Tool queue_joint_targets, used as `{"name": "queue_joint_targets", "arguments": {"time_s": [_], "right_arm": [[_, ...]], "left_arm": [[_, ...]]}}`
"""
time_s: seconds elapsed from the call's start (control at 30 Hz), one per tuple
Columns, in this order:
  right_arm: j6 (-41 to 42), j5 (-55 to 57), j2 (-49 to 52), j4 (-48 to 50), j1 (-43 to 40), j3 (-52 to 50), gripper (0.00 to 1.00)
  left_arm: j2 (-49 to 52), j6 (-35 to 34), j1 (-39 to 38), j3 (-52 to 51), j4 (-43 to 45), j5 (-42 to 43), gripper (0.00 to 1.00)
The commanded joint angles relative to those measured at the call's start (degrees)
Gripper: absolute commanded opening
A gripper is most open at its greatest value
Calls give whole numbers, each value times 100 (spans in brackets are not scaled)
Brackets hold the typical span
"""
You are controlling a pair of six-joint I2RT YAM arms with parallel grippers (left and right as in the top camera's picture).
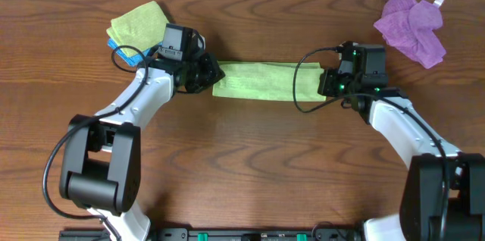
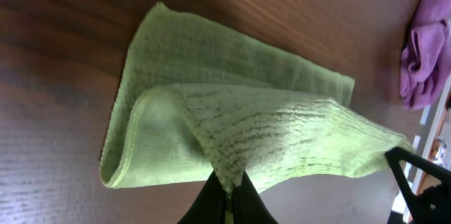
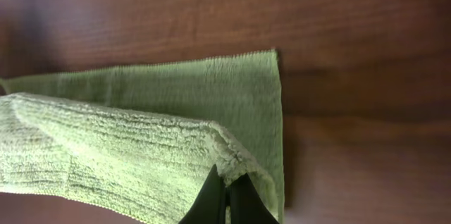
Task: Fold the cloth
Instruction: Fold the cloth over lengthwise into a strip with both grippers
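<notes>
On the wooden tabletop (image 1: 250,165), seen from overhead, the green cloth (image 1: 265,80) lies as a long band between the arms, with the left fingers (image 1: 211,76) at one end and the right fingers (image 1: 327,83) at the other. The left wrist view shows the left fingers (image 2: 208,203) pressed together on a lifted fold of it. The right wrist view shows the right fingers (image 3: 209,199) likewise pinching a raised edge.

The overhead camera looks straight down from high above the bench (image 1: 242,173), with the far edge at the top. The wrist cameras sit close behind the left hand (image 2: 229,190) and right hand (image 3: 227,190), looking along the fingers. All three views share the green cloth (image 1: 265,82). Overhead and left wrist also share the purple cloth (image 1: 413,21) at the far right corner.
</notes>
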Motion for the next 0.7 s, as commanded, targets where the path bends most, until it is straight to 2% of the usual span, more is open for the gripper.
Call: {"name": "queue_joint_targets", "arguments": {"time_s": [0.0, 0.67], "right_arm": [[138, 127, 225, 153, 4, 13, 1], [175, 280, 1228, 1014, 9, 415, 1]], "left_arm": [[42, -114, 11, -22, 136, -229, 6], [494, -306, 9, -22, 855, -529, 6]]}}
